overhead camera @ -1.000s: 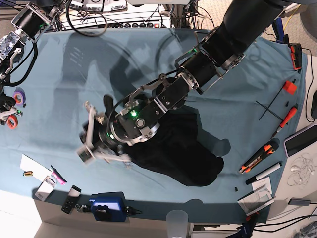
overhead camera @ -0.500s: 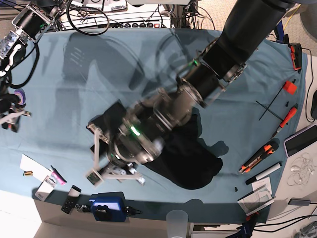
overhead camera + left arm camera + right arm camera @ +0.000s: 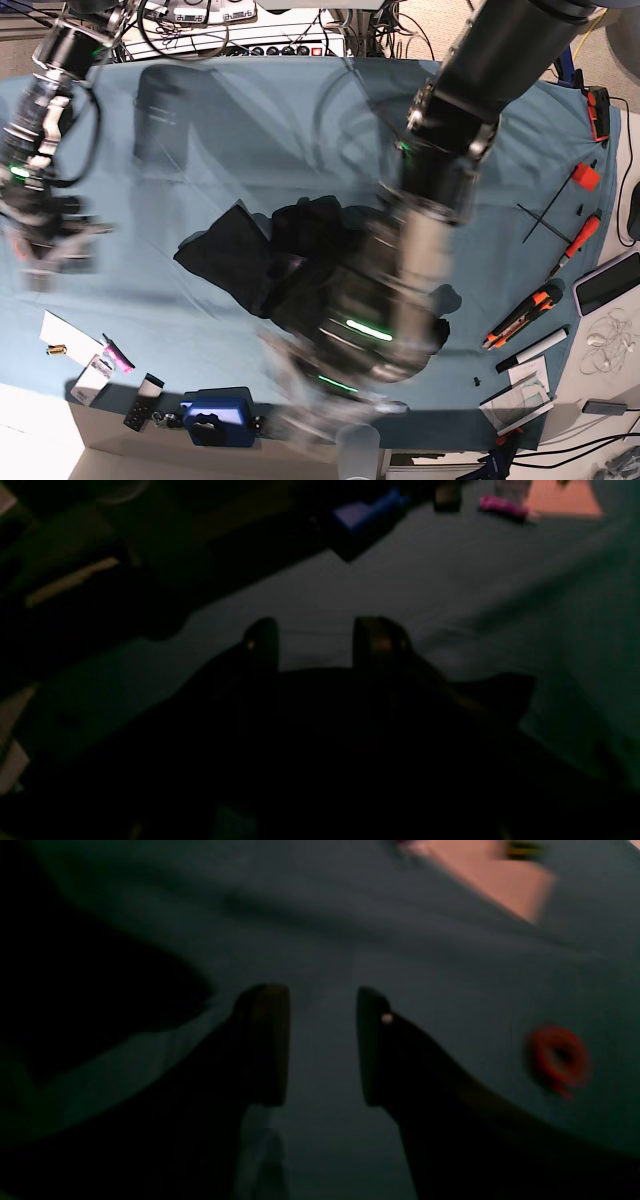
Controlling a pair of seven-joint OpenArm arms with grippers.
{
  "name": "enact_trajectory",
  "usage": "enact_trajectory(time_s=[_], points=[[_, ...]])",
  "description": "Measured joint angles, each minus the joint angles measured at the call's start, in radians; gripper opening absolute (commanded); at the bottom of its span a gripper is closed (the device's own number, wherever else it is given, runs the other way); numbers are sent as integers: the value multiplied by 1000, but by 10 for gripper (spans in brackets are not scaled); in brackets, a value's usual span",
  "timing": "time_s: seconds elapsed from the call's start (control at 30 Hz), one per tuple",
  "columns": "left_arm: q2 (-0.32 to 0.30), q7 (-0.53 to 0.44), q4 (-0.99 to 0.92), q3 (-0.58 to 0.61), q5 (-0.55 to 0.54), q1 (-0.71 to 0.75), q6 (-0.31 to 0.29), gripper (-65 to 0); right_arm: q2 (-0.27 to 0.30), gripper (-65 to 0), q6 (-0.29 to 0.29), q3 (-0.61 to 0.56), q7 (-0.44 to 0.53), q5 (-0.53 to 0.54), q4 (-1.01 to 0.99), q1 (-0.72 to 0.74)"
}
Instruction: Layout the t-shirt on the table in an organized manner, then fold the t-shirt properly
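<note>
Lying crumpled mid-table (image 3: 300, 120), the t-shirt (image 3: 235, 255) sits under the blurred left gripper (image 3: 320, 642), jaws apart; right gripper (image 3: 320, 1040) hovers over bare cloth, jaws apart.

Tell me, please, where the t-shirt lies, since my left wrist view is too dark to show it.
Observer: In the base view the t-shirt sits as a crumpled heap near the middle of the table, not laid out flat.
Operator: Thank you. Is the right gripper holding anything?
Observer: No. The right wrist view shows the right gripper with its jaws apart and only bare teal cloth between them.
Operator: And is it anywhere near the shirt?
Observer: No. In the base view that arm is at the view's left edge, apart from the shirt, and a red tape roll lies on the cloth beside the gripper.
</note>
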Motion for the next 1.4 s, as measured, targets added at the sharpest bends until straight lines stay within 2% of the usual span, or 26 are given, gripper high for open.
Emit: enact_trajectory(time_s=[0.13, 0.3, 0.37, 0.47, 0.53, 0.57, 0.63, 0.7, 0.8, 1.0, 1.07, 1.17, 1.23, 1.3, 1.33, 1.4], points=[[-121, 41, -1, -146, -77, 8, -43, -392, 5, -424, 6, -142, 1, -29, 0, 0], [-269, 55, -1, -272, -231, 6, -45, -392, 9, -424, 84, -346, 5, -31, 0, 0], [-338, 73, -1, -310, -290, 5, -85, -392, 10, -424, 93, -431, 5, -35, 0, 0], [-430, 84, 0, -343, -364, 9, -100, -392, 10, -424, 96, -561, 46, -158, 0, -1], [-472, 85, 0, -343, -401, 11, -101, -392, 10, -424, 74, -634, 100, -269, 0, -3], [-488, 85, 0, -342, -415, 11, -101, -392, 11, -424, 43, -668, 126, -318, 0, -3], [-508, 85, 0, -342, -417, 11, -101, -392, 11, -424, -24, -719, 160, -406, 0, -2], [-522, 95, 0, -342, -417, 11, -101, -392, 11, -424, -65, -756, 170, -449, -1, 0], [-526, 99, 0, -342, -418, 15, -101, -392, -21, -424, -75, -769, 169, -449, -42, 3], [-524, 99, 0, -341, -419, 55, -101, -392, -126, -424, -116, -768, 283, -556, -218, 65], [-524, 99, 0, -341, -420, 73, -101, -392, -138, -424, -136, -768, 303, -563, -249, 80], [-524, 100, 0, -341, -420, 97, -101, -392, -145, -426, -135, -768, 296, -565, -262, 98], [-524, 100, 0, -341, -420, 111, -101, -392, -145, -492, -135, -768, 280, -559, -262, 108], [-524, 101, 0, -341, -420, 117, -101, -392, -152, -618, -208, -772, 193, -554, -262, 120], [-524, 100, 0, -341, -420, 116, -101, -392, -152, -650, -249, -772, 130, -578, -257, 126], [-525, 99, 0, -341, -420, 116, -101, -392, -142, -650, -296, -772, 52, -664, -226, 128]])
